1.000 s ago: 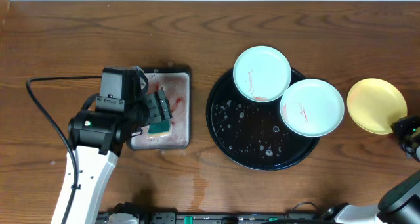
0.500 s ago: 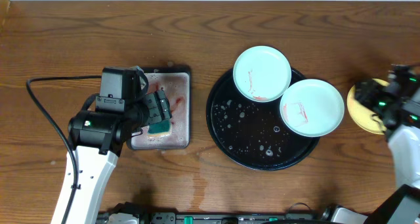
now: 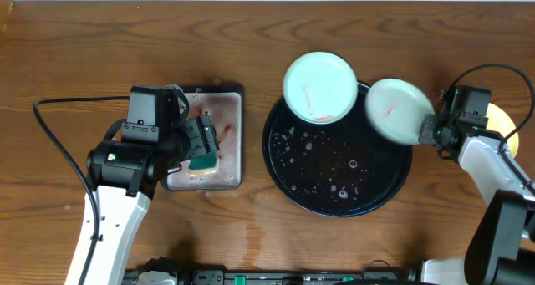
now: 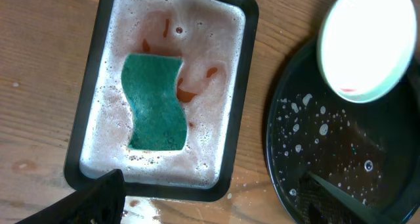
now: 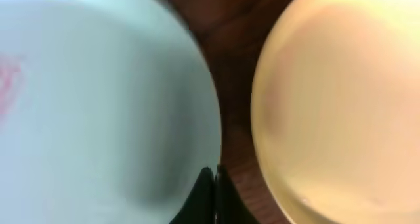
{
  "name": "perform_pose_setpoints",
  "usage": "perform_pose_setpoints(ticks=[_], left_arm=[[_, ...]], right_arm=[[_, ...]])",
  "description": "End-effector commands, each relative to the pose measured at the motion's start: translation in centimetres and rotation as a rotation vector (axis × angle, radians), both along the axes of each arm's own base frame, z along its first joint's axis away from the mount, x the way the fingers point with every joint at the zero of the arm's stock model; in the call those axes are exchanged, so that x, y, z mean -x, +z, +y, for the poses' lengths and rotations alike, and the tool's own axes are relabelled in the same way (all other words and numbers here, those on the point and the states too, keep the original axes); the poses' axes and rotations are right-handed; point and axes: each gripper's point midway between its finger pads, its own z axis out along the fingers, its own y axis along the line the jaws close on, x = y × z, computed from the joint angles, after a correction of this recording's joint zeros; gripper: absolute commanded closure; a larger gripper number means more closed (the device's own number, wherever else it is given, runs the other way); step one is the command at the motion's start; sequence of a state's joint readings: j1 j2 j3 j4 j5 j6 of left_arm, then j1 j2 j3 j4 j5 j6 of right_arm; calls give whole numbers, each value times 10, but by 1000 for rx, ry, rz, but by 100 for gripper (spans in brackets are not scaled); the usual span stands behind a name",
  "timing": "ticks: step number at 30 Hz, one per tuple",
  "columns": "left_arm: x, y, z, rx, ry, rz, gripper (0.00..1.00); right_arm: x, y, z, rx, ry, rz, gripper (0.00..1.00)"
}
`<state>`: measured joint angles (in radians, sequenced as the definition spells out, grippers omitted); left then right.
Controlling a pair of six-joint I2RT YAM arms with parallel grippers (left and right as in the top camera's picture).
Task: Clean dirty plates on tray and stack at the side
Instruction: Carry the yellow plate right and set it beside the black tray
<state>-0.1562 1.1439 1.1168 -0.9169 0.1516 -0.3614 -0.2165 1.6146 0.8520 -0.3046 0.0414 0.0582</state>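
A large round black tray (image 3: 334, 172), wet with droplets, also shows in the left wrist view (image 4: 328, 152). A mint plate with a red smear (image 3: 318, 86) rests on its upper left rim and shows in the left wrist view (image 4: 367, 40). My right gripper (image 3: 434, 131) is shut on the rim of the second red-streaked mint plate (image 3: 394, 109), blurred at the tray's upper right; the pinch shows in the right wrist view (image 5: 214, 184) on that plate (image 5: 98, 106). The yellow plate (image 5: 341, 106) (image 3: 504, 116) lies on the wood just right, mostly hidden under my arm. My left gripper (image 3: 199, 141) is open.
A rectangular black tray (image 3: 230, 109) of soapy red-stained water holds a green sponge (image 4: 156, 102) under my left gripper (image 4: 216, 207). Water is spilled on the wood in front of it (image 4: 197, 211). A black cable (image 3: 50, 143) runs at the left.
My right arm came in from the right edge and closed on the right mint plate, shifting it up. The other mint plate slid left. The left arm has not moved.
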Motion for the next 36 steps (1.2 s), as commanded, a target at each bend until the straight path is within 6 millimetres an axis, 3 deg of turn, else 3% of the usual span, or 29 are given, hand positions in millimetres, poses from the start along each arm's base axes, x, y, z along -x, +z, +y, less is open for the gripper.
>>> perform_pose_setpoints(ticks=[1,7,12,14,16,18,25,32,36], left_arm=[[1,-1,1,-4,-5,4,16],[1,-1,1,-4,-5,4,16],[1,-1,1,-4,-5,4,16],[1,-1,1,-4,-5,4,16],[1,-1,1,-4,-5,4,16],[1,-1,1,-4,-5,4,16],[1,-1,1,-4,-5,4,16],[1,-1,1,-4,-5,4,16],[1,-1,1,-4,-5,4,16]], right_arm=[[6,32,0,0,-42,-54,99],[25,70,20,-101,-47,-110,99],[38,78,32,-125,-21,-96,99],[34,74,30,-123,-27,-96,94],[29,67,26,-159,-75,-96,57],[23,54,27,-253,-126,-86,46],[-5,16,27,-614,-302,-95,39],[-21,-4,16,-652,-389,-116,39],[-21,-15,5,-630,-489,-112,46]])
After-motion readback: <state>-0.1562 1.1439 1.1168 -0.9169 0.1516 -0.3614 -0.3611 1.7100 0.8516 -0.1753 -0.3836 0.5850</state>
